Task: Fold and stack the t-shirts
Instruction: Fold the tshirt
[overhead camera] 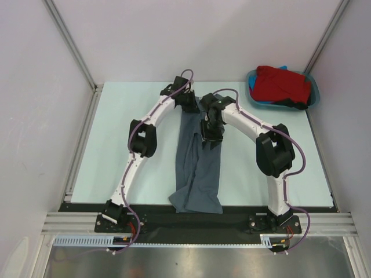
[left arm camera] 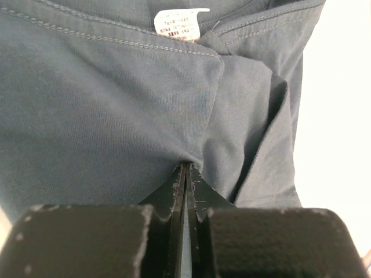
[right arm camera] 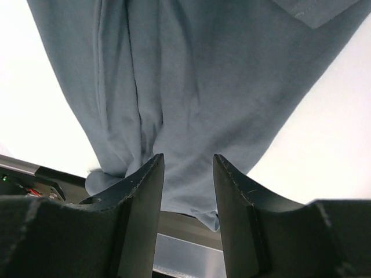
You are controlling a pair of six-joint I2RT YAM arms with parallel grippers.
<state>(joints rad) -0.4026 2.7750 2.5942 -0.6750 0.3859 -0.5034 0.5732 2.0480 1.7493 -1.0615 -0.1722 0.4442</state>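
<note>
Top external view showed the grey shirt [overhead camera: 197, 168] lying on the table [overhead camera: 116, 145] between my two arms. It was a long, narrow strip that ran from the far middle to the near edge. Its near end spread wider and reached the dark strip at the table edge.

My left gripper [overhead camera: 188, 103] was at the far end of this shirt. In the left wrist view its fingers [left arm camera: 174, 185] were closed together with only a thin slit between them. A fold of the grey cloth was pinched at the tips, and creases ran from that point. A white label [left arm camera: 178, 24] sat on a seam further away.

My right gripper [overhead camera: 211, 141] was just beside the left one, a little nearer, over the right part of the same shirt. In the right wrist view its fingers [right arm camera: 145, 191] stood apart, and nothing was between them. The grey cloth lay below, and I cannot tell whether the tips touched it.

The red shirt [overhead camera: 283, 86] was crumpled in the tub [overhead camera: 316, 92] at the far right corner, well apart from both grippers. Some blue cloth [overhead camera: 283, 67] and black cloth [overhead camera: 298, 106] showed at its edges.
</note>
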